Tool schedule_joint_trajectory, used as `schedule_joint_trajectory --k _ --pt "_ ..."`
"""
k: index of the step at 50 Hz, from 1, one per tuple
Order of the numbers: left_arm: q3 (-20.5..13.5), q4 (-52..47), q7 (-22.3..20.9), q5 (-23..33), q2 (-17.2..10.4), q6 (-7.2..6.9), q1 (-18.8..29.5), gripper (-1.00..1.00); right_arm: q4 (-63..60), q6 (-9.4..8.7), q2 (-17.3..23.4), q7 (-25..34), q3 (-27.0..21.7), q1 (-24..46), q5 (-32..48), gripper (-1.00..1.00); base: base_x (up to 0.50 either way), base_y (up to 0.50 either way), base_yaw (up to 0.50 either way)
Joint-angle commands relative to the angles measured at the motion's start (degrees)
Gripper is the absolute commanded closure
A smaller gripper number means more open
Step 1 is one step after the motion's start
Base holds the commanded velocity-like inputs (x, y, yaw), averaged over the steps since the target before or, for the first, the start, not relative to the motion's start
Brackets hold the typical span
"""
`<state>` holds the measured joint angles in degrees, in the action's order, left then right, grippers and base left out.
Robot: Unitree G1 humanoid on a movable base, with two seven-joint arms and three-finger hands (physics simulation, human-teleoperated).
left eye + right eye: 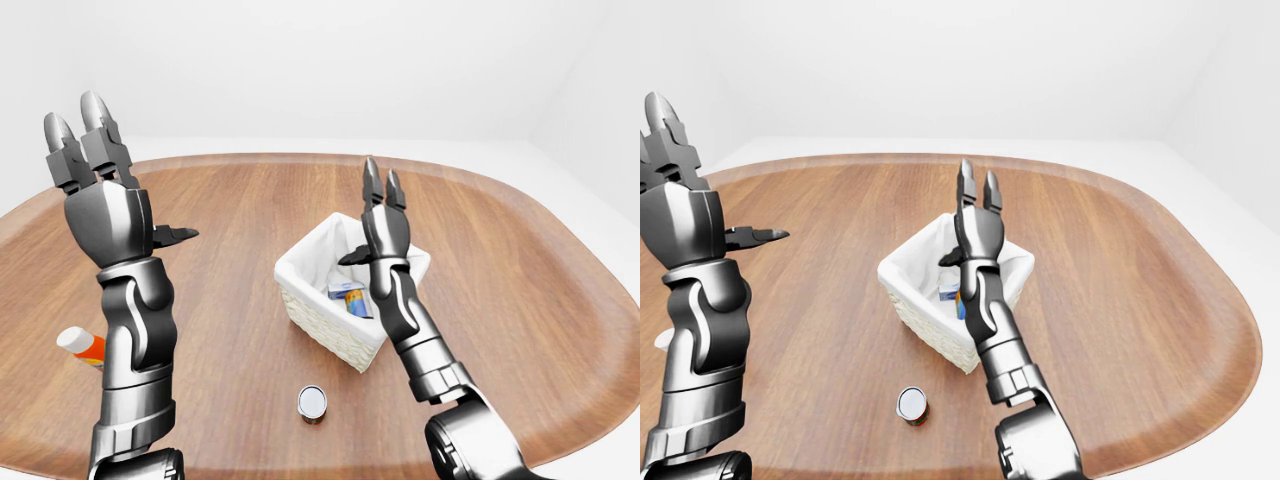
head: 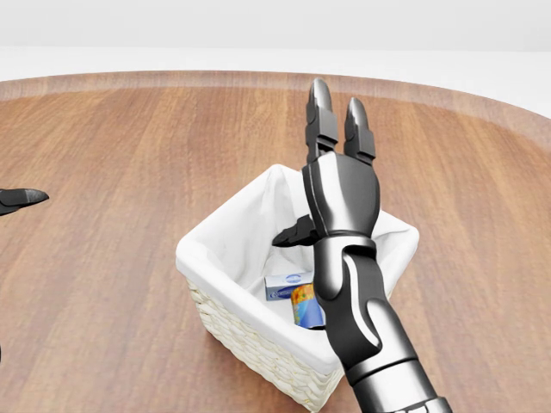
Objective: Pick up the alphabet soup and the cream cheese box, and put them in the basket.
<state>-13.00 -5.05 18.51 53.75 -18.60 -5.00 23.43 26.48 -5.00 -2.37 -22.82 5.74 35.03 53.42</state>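
White room, oval wooden table. White-lined wicker basket near table centre. Inside it, in head view: cream cheese box lying flat, long axis roughly left-right, touching alphabet soup at its lower right; can tipped over, partly hidden behind the forearm, axis not readable. Right hand raised above basket, fingers straight and spread, holding nothing. Left hand raised at left of left-eye view, fingers apart, empty; only a fingertip of it enters head view. Eye views alone show an upright can below the basket and an orange, white-capped bottle lying behind the left forearm.
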Motion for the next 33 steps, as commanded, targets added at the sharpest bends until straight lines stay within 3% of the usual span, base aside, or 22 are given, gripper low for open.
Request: schedule_joint_trajectory --k 1,22,33 --pt "0.0 0.2 0.1 -0.1 0.0 0.0 0.0 -1.0 -8.9 0.0 -0.3 0.9 -0.2 -1.2 0.6 -1.0 0.0 0.0 0.0" --pt "0.1 0.1 -0.1 0.2 0.0 0.0 -0.1 -1.0 -24.3 0.0 -1.8 -1.5 0.7 -3.2 1.9 -1.0 0.0 0.0 0.0" --pt "0.2 0.3 0.0 0.3 0.1 0.0 -0.2 -1.0 -30.2 0.0 -2.8 -7.2 -0.1 -3.8 -1.9 -1.0 0.0 0.0 0.0"
